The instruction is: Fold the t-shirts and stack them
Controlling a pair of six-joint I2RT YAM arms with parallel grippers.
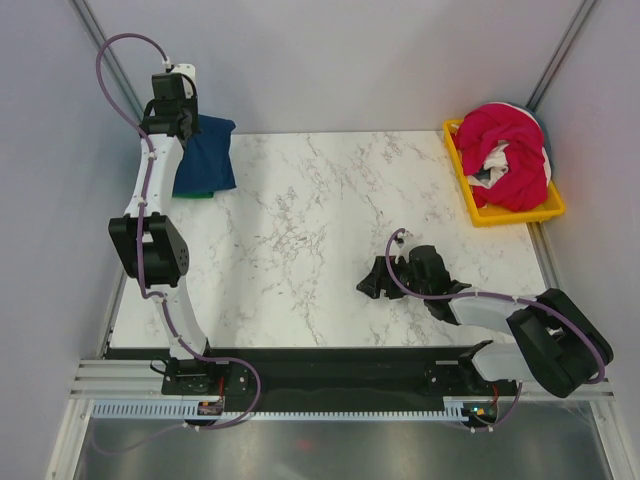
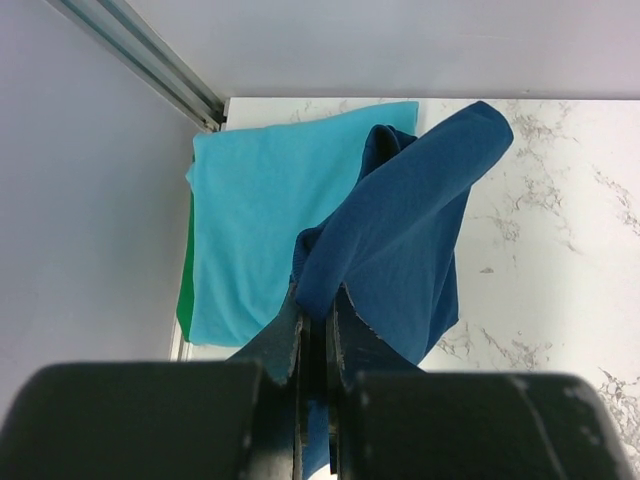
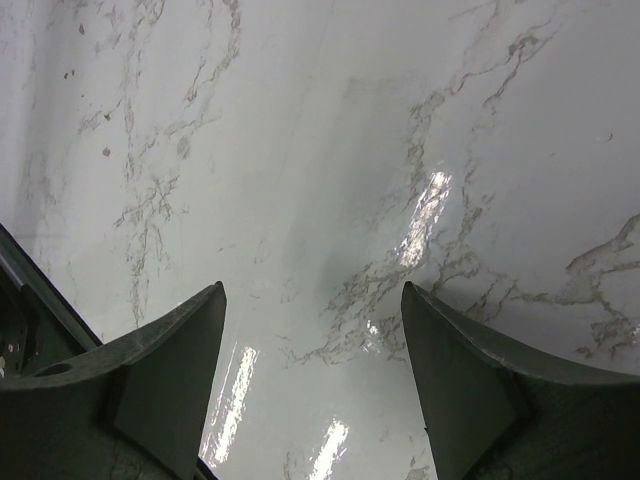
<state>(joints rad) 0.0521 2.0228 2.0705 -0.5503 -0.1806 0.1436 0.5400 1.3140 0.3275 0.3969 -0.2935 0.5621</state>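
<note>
1. the left gripper (image 2: 315, 300) is seen closed tight on a bunched fold of the navy blue t-shirt (image 2: 400, 230), which is held up at the far left corner of the table (image 1: 300, 230).
2. just beneath it, a folded teal t-shirt (image 2: 260, 220) is laid flat on a green t-shirt (image 2: 184, 295), of which only an edge is shown.
3. the cloth is judged soft, light and limp; sagging and unfolding are to be expected, so hems or corners are best pinched.
4. the right gripper (image 3: 310, 300) is held wide open and empty over bare marble, near right.
5. a magenta-red t-shirt (image 1: 505, 135) and a white t-shirt (image 1: 497, 160) are heaped in the yellow tray (image 1: 478, 210), far right.
</note>
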